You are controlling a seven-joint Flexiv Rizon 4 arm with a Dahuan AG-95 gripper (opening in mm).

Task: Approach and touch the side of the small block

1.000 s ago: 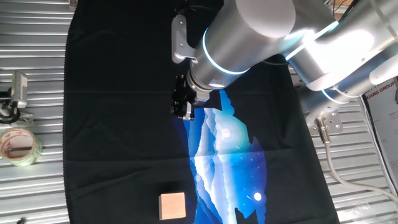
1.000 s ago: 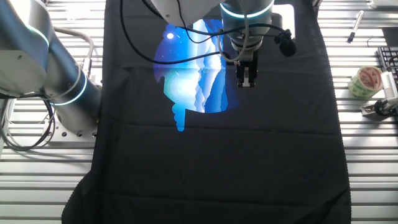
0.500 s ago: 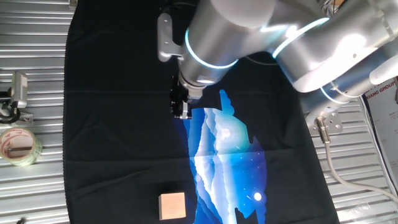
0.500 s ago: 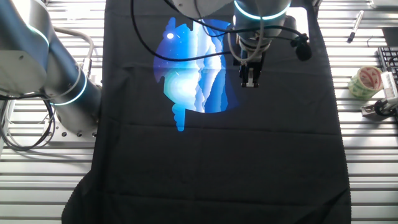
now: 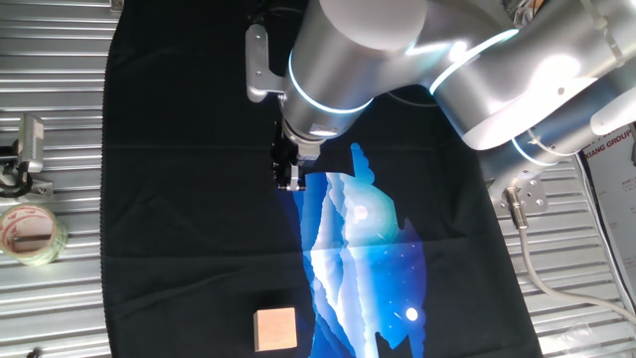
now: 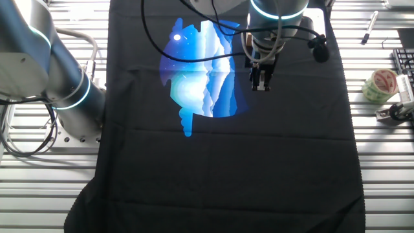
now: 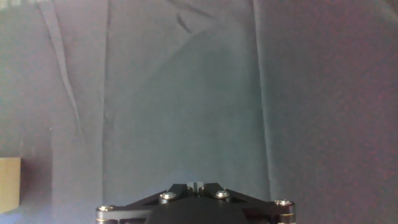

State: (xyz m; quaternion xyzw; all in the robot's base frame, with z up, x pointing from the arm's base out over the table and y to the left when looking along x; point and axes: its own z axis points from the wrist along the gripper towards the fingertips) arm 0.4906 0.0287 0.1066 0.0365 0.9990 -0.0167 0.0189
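The small block point(image 5: 275, 328) is a pale tan cube on the black cloth near the bottom edge of one fixed view. It shows at the left edge of the hand view point(image 7: 9, 185). In the other fixed view it is out of sight. My gripper point(image 5: 289, 181) hangs over the cloth well above the block in the image, far from it. It also shows in the other fixed view point(image 6: 262, 83). In the hand view the gripper point(image 7: 195, 185) has its fingertips pressed together, empty.
A black cloth point(image 5: 189, 199) with a blue printed picture point(image 5: 363, 239) covers the slatted metal table. A roll of clear tape point(image 5: 28, 232) and a metal clip point(image 5: 25, 149) lie left of the cloth. The arm's large body point(image 5: 477, 80) looms over the right.
The gripper has stayed in place over the cloth, but the wrist above it has shifted slightly sideways, to the left in one fixed view and to the right in the other. The block has not moved.
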